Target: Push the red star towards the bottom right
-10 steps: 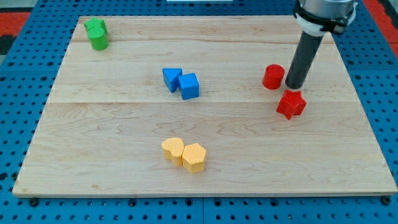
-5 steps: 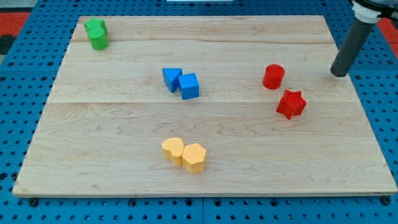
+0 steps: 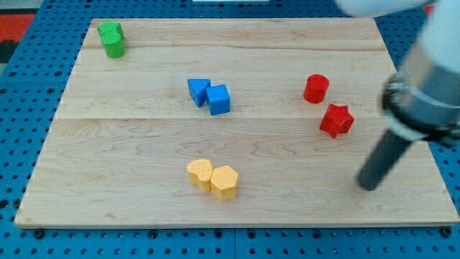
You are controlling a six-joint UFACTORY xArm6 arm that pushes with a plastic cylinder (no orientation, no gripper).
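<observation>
The red star (image 3: 336,120) lies on the wooden board (image 3: 129,144) at the view's right. A red cylinder (image 3: 315,88) stands just above and to its left, apart from it. My tip (image 3: 367,186) is blurred with motion and sits below and to the right of the red star, well apart from it, near the board's bottom right.
Two blue blocks (image 3: 210,95) touch each other near the board's middle. Two yellow blocks (image 3: 213,178) touch each other at the lower middle. Green blocks (image 3: 111,38) sit at the top left corner. A blue pegboard (image 3: 21,93) surrounds the board.
My tip has swung from beside the red cylinder out to the right edge, then down to the bottom right of the board. No block has moved.
</observation>
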